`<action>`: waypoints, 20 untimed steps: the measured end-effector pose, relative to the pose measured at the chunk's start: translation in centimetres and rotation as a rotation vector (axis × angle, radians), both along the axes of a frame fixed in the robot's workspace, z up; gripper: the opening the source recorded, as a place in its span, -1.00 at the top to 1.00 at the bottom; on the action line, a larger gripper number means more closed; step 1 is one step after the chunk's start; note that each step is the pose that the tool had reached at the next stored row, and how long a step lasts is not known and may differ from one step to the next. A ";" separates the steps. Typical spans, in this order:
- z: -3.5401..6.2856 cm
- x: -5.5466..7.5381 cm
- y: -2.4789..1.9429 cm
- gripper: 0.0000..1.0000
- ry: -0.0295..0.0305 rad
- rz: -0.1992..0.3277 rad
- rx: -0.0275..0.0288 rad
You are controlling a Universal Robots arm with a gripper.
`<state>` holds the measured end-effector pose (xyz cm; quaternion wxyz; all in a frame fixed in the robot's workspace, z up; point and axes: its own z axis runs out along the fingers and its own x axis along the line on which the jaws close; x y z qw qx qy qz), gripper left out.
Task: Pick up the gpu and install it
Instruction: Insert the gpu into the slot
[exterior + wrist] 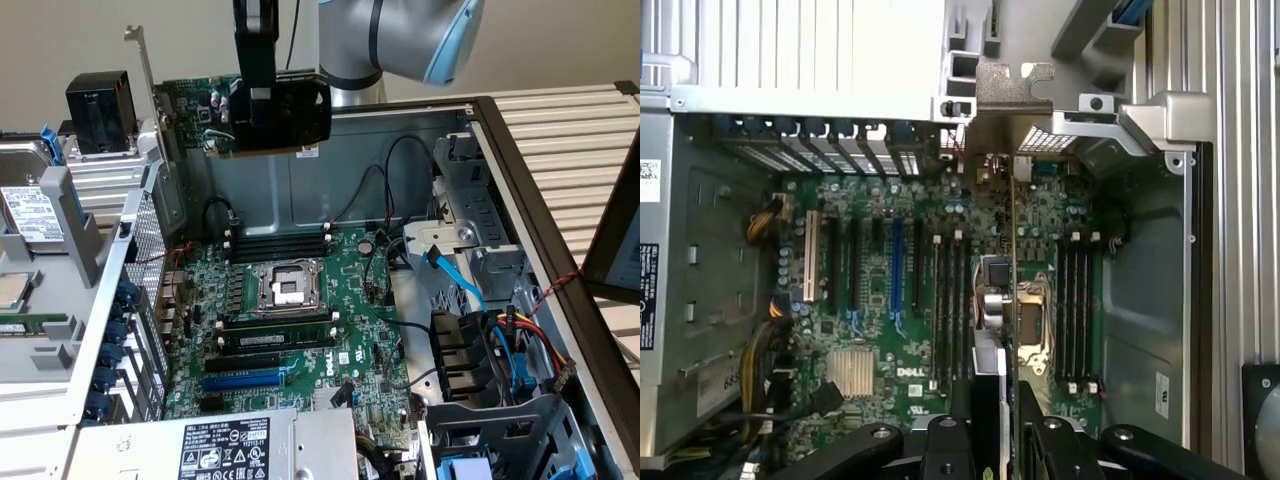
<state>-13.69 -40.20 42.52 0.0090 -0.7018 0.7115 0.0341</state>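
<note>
Boxes of grey metal (pixel 60 250) sit at the exterior view's left, just outside the computer case (pixel 150 260). A small black block (pixel 100 110) stands behind them.

The case is open on top. A big green board (pixel 300 330) lies flat on its floor. The board has a square silver socket (pixel 285 287) in the middle and a long blue slot (pixel 245 380) nearer the camera. A grey power box with a black label (pixel 225 445) sits at the near edge.

The gpu (pixel 305 105) hangs in the air, high above the big green board and close to the back wall of the case. It touches nothing in the case. Its silver end plate (pixel 145 70) sticks up at the exterior view's left end. The pincer (pixel 258 125) comes down from the robot arm (pixel 400 35) and pinches the gpu tight around its black part.

In the wrist view the gpu shows edge on, with a black finger (pixel 1032 410) on each side pressing on it. The big green board lies far under it.

At the exterior view's right, a blue cable (pixel 455 270) and a bunch of coloured wires (pixel 530 340) lie inside the case. A table of pale slats (pixel 570 130) is beyond the case wall.
</note>
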 end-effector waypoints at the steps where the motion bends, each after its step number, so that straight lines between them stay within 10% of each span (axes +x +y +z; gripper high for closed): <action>1: -0.15 0.0 -0.02 0.45 -0.0002 0.001 0.0001; 20: -2.33 -0.1 -1.75 0.45 0.0040 0.002 -0.0058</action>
